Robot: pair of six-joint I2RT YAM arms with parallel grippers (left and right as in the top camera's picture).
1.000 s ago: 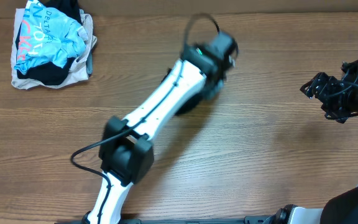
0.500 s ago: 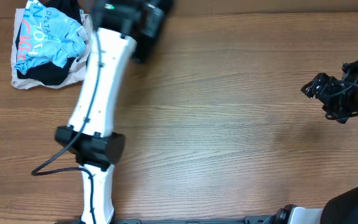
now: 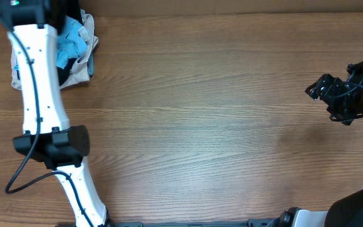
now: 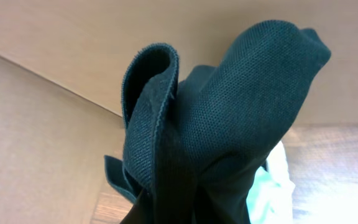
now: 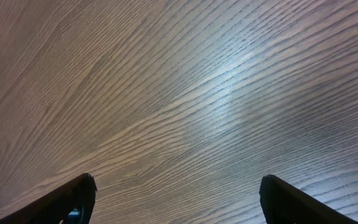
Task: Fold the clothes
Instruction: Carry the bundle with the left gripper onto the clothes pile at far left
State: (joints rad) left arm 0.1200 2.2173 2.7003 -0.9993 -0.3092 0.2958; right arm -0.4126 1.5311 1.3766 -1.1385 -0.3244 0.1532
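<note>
The black garment fills the left wrist view as a bunched, doubled-over fold of dark knit fabric rising from the bottom edge, where it is pinched. My left gripper is at the table's far left back corner, over the pile of clothes; its fingers are beyond the top edge of the overhead view. In the overhead view the arm covers most of the garment. My right gripper hovers at the right side of the table, open and empty, with both fingertips apart over bare wood.
The pile at the back left holds a light-blue top on a beige garment, with dark cloth between them. A pale wall lies behind the table. The left arm runs along the left edge.
The left arm has swung from the table's middle to the far left back corner, over the pile, carrying the dark cloth. The right arm has not moved.
</note>
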